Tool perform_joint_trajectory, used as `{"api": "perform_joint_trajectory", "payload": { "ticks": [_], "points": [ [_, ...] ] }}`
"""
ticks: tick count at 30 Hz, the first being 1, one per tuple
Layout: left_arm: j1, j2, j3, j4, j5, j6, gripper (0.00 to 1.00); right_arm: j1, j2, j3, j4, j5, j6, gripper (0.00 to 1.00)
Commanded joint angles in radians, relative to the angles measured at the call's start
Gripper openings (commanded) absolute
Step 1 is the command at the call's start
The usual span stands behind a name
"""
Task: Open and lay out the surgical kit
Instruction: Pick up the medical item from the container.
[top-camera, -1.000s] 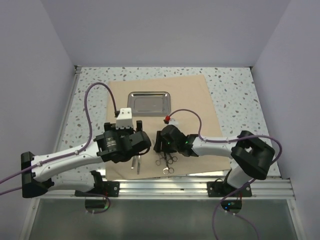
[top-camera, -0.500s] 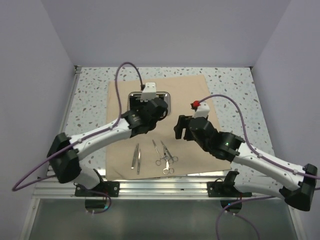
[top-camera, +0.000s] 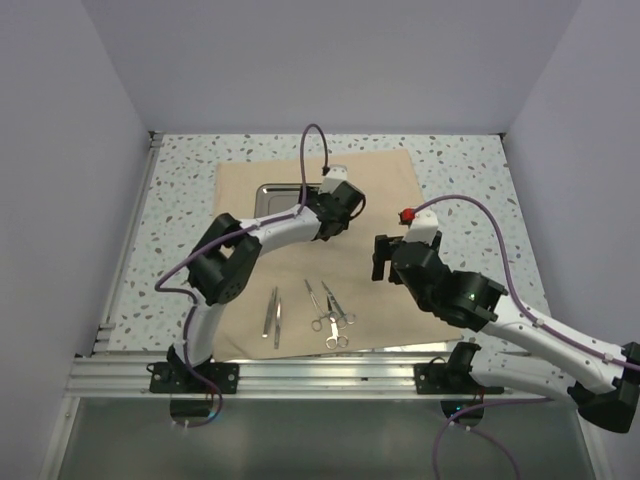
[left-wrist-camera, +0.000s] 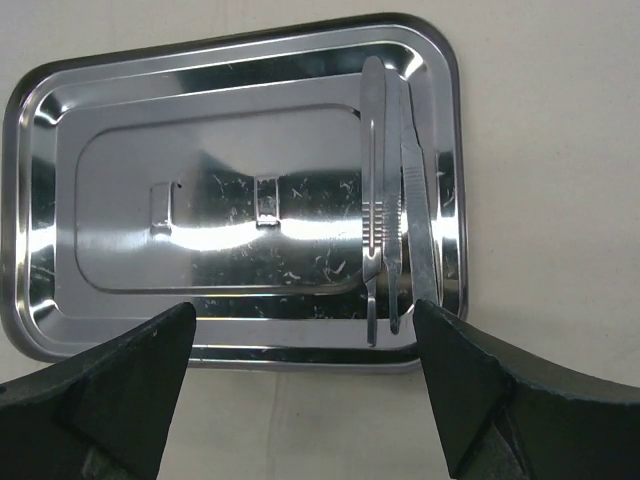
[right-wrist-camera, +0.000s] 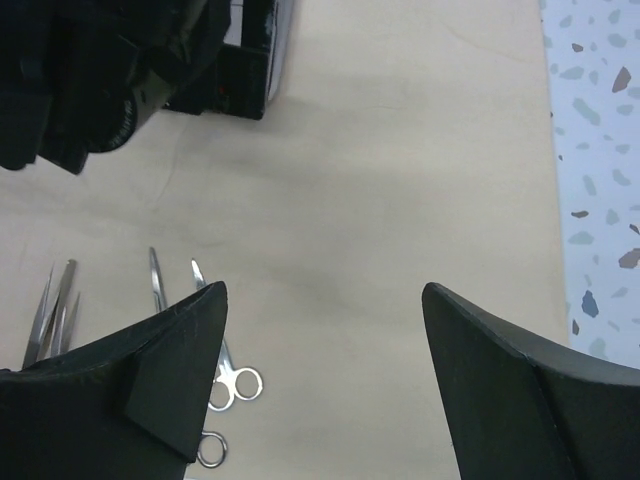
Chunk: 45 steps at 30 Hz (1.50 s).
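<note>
The cloth (top-camera: 385, 185) lies flat. Scissors (top-camera: 335, 320) and tweezers (top-camera: 273, 315) sit by the near edge. Slim tools (left-wrist-camera: 375, 200) are not yet out of the steel tray (left-wrist-camera: 30, 200). The left gripper (left-wrist-camera: 300, 345) and right gripper (right-wrist-camera: 322, 320) are wide open, empty.

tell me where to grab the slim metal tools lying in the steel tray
Grip the slim metal tools at mid-shaft, coming straight down from above, with the fingers closing across their narrow width. They lie flat, side by side, along one short end of the steel tray, close to its raised rim, so a side approach is probably blocked.
</note>
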<state>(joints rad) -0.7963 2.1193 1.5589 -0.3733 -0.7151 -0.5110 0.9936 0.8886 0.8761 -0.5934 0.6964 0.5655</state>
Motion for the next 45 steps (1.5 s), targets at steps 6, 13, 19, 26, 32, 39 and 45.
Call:
{"api": "perform_joint_trajectory", "payload": {
  "ticks": [6,13,19,26,32,39,45],
  "points": [
    [0.051,0.007,0.035,0.091,0.077,0.015,0.88,-0.010,-0.008,-0.002,-0.011,0.086,-0.045,0.84],
    [0.054,0.042,0.044,0.076,0.082,0.017,0.81,-0.027,-0.004,0.000,-0.006,0.092,-0.052,0.85],
    [0.054,0.041,0.020,0.051,0.068,0.000,0.76,-0.036,0.000,-0.006,0.001,0.088,-0.055,0.86],
    [0.057,0.063,0.009,0.047,0.072,-0.004,0.69,-0.041,0.000,-0.006,0.004,0.084,-0.056,0.86],
    [0.058,0.083,0.021,0.031,0.088,-0.007,0.67,-0.047,-0.011,-0.011,0.004,0.081,-0.055,0.86],
    [0.058,0.111,0.030,-0.001,0.098,-0.020,0.50,-0.052,-0.010,-0.012,0.004,0.077,-0.053,0.86],
    [0.058,0.126,0.026,-0.015,0.128,-0.038,0.30,-0.056,-0.014,-0.012,0.004,0.074,-0.053,0.87]
  ]
}}
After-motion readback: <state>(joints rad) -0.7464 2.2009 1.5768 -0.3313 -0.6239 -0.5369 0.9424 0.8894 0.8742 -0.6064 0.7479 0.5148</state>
